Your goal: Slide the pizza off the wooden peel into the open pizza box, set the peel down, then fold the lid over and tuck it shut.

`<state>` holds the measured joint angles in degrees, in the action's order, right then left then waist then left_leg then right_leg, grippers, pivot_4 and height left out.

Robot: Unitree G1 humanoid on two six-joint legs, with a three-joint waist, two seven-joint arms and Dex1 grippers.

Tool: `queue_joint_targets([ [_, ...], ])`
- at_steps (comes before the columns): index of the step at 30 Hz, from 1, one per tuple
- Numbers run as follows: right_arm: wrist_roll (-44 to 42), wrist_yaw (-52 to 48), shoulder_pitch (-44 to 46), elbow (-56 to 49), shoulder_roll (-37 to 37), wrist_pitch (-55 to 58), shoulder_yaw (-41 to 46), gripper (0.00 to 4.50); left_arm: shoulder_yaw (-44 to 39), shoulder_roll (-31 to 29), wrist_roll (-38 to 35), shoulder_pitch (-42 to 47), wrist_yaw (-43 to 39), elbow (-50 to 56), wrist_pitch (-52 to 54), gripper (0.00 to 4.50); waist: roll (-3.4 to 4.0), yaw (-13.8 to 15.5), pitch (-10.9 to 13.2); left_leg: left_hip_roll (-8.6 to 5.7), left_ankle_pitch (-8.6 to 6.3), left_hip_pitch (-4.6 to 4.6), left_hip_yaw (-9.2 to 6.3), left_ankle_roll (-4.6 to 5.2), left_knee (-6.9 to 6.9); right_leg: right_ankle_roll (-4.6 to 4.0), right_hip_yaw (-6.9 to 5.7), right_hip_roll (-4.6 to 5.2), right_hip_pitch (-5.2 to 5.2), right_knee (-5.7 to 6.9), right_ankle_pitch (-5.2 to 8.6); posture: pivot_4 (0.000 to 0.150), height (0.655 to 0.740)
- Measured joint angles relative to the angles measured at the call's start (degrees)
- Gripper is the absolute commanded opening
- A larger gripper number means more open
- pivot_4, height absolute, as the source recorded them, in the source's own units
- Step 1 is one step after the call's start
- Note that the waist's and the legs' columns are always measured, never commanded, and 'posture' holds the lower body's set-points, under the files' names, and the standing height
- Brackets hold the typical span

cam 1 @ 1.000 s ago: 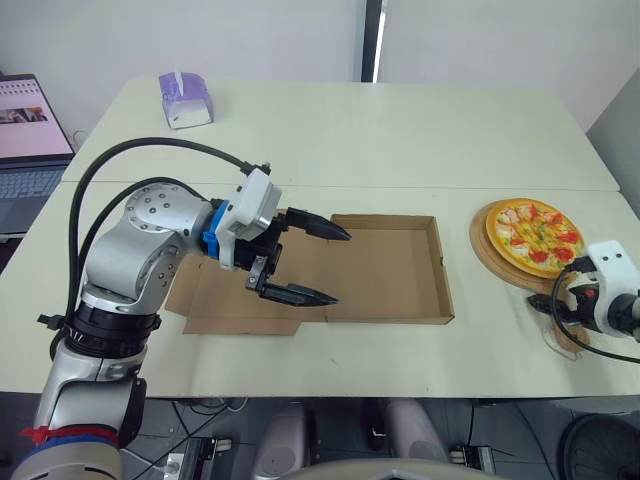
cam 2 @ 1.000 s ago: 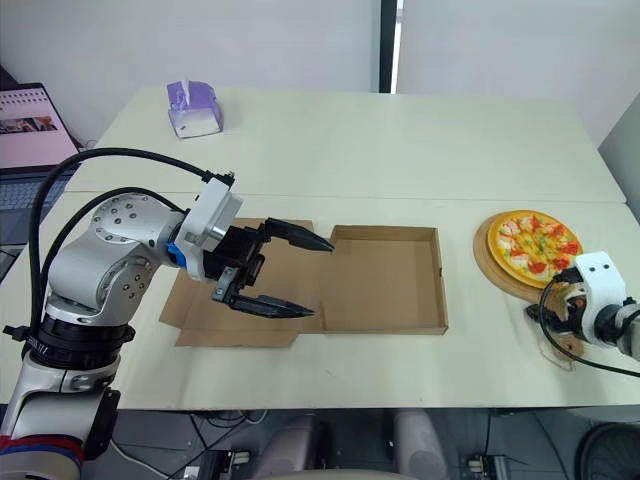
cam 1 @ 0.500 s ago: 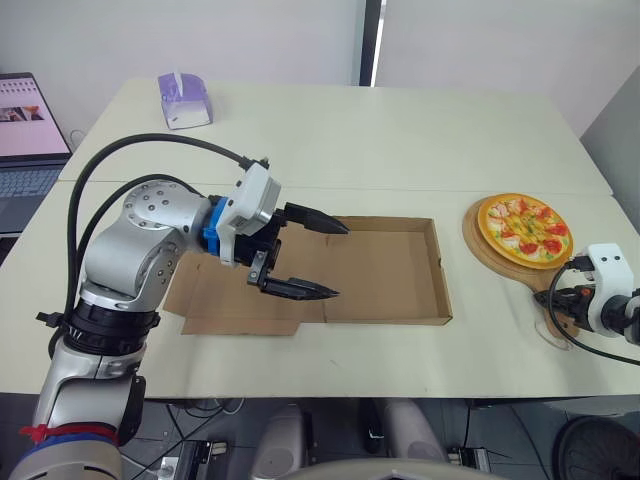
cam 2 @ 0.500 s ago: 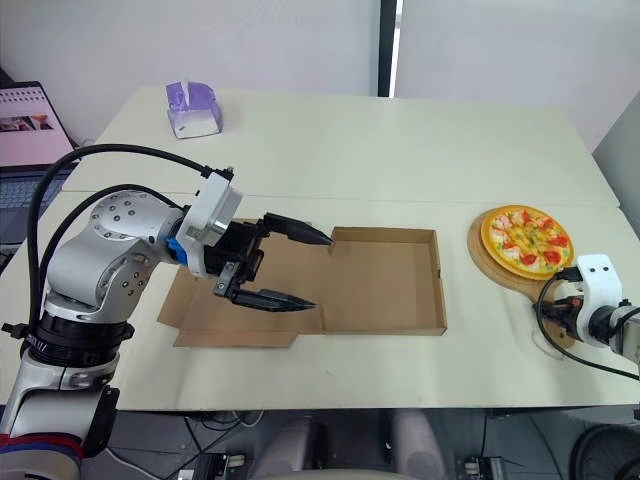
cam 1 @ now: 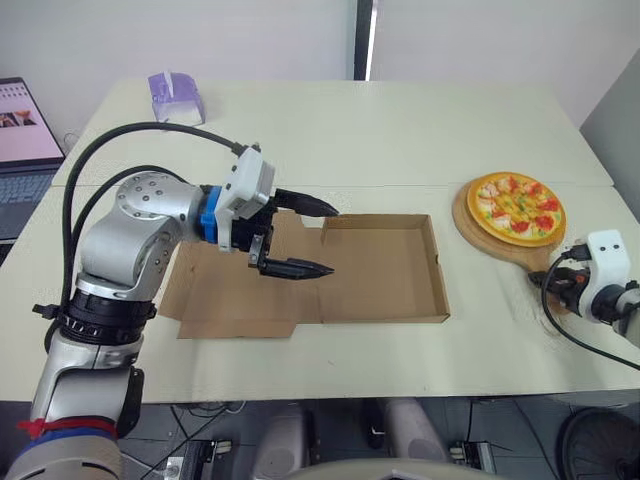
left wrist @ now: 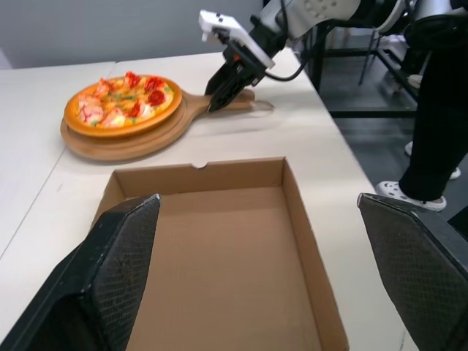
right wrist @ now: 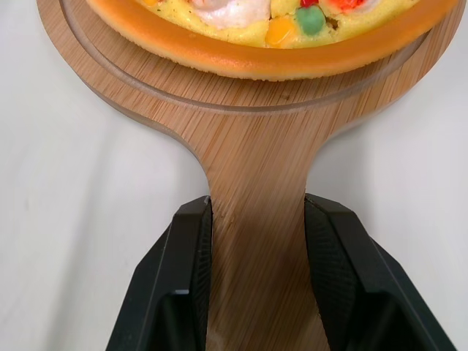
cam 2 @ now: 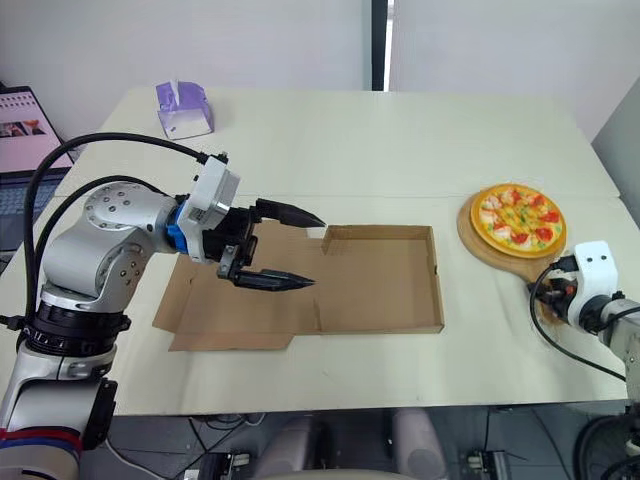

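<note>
left gripper [cam 1: 332, 240] fingers spread wide, over the left edge of the open pizza box [cam 1: 385, 275] where the flat lid [cam 1: 215, 295] joins it; box lies on the bench [cam 1: 400, 130]; pizza [cam 1: 515, 207] sits on the wooden peel [cam 1: 466, 222], just right of the box; right gripper [cam 1: 562, 283] at the peel's handle, seems clamped on it, fingers hard to make out; tissue box [cam 1: 175, 95] at far left corner; laptop [cam 1: 20, 150] beyond the bench's left edge

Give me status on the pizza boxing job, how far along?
Done: nothing yet. The pizza sits on the peel, which lies on the table to the right of the box. In hand: the right gripper has its fingers clamped on the peel's handle; the left gripper hangs open over the box's hinge side. Left: slide the pizza into the empty box, set the peel down, fold the flat lid over and tuck it.
</note>
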<state>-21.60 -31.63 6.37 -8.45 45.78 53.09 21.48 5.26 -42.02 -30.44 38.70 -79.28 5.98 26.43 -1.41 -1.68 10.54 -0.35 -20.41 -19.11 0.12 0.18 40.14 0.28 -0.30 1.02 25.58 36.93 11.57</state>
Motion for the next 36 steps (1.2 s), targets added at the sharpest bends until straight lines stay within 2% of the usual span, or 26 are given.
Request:
queue_joint_targets([
  [8, -3.6, -10.93, 2.14, -7.93, 10.49, -2.96, 0.59, 1.53, -2.95, -3.96, 1.51, -1.46, 0.43, -3.0, -1.31, 4.5, 0.09, 0.23, 0.04, 0.0, 0.0, -0.71, -0.21, 0.0, 0.02, -0.3, -0.24, 0.04, 0.57, -0.04, -0.19, 0.15, 0.7192],
  [17, -1.24, -22.53, 2.57, -9.3, 18.73, -12.92, -7.22, 1.53, -3.53, -5.5, 2.32, -2.81, 0.06, -3.34, -2.88, 4.5, 0.09, 1.35, 0.05, -0.07, -0.05, -0.74, -0.21, 0.09, 0.05, -0.3, -0.28, 0.13, 0.57, -0.09, -0.19, 0.15, 0.7192],
  [25, 6.53, -26.33, 6.04, -7.25, 22.14, -25.35, -12.2, 1.53, -3.53, -5.58, 1.76, -3.92, 0.12, -1.66, -1.68, 4.5, 0.09, 1.53, 0.05, -0.05, 0.02, -0.74, -0.21, -0.04, 0.07, -0.31, -0.29, 0.13, 0.57, -0.07, -0.19, 0.15, 0.7192],
  [36, 12.47, -28.29, 6.08, -3.9, 22.62, -32.4, -13.64, 1.53, -3.54, -5.59, 1.22, -4.34, -0.1, -1.03, -1.3, 4.5, 0.09, 1.53, 0.05, -0.04, 0.03, -0.74, -0.19, -0.05, 0.17, -0.32, -0.27, 0.13, 0.57, 0.01, -0.2, 0.15, 0.7192],
])
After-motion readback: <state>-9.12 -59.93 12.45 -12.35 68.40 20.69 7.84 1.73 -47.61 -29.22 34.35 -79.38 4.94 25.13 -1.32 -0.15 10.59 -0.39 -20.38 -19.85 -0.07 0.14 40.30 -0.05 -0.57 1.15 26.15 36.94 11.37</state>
